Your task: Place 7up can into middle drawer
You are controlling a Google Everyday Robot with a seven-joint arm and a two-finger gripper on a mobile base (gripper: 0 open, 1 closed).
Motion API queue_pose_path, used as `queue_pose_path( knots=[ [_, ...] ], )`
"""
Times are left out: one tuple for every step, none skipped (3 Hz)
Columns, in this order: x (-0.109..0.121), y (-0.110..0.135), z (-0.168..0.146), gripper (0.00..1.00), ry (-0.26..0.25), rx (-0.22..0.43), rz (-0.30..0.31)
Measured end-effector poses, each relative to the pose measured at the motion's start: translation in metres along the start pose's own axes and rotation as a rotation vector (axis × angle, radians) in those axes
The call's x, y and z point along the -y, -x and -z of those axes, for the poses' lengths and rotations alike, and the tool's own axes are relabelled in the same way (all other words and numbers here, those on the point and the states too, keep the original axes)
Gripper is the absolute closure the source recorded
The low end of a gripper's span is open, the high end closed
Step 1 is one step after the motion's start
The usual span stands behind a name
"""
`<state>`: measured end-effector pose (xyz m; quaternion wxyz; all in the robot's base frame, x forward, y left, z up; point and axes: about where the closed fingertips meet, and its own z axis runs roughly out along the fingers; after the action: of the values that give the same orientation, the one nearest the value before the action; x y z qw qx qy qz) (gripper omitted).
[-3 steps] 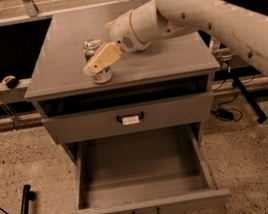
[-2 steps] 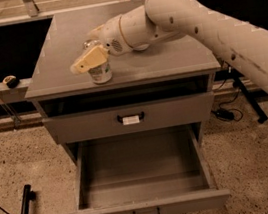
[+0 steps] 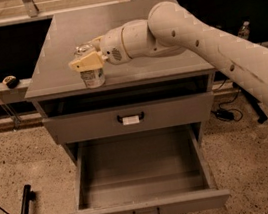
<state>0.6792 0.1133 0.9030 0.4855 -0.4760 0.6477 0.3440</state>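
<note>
Grasp step: the gripper (image 3: 85, 61) sits at the can (image 3: 93, 77), which stands near the front-left corner of the desk (image 3: 126, 24). Whether it grips the can I cannot tell. Next, I judge, it needs a firm hold, a lift past the front edge, then a descent into the drawer (image 3: 189, 202), which is open below and empty.

Single cream-coloured arm (image 3: 227, 58), entering from the lower right edge and rising leftward in a long diagonal. It bends at a rounded joint (image 3: 168, 17), then runs nearly level through the bulbous wrist (image 3: 128, 41) to the yellowish gripper (image 3: 86, 62), upper left of centre.
</note>
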Motion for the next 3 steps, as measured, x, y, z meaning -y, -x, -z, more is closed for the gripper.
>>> queue_pose_path(
  knots=[
    [0.000, 0.003, 0.001, 0.89, 0.001, 0.002, -0.002],
    [-0.050, 0.007, 0.026, 1.00, 0.077, 0.002, 0.071],
    [-0.080, -0.044, 0.084, 1.00, 0.110, -0.038, 0.162]
  ],
)
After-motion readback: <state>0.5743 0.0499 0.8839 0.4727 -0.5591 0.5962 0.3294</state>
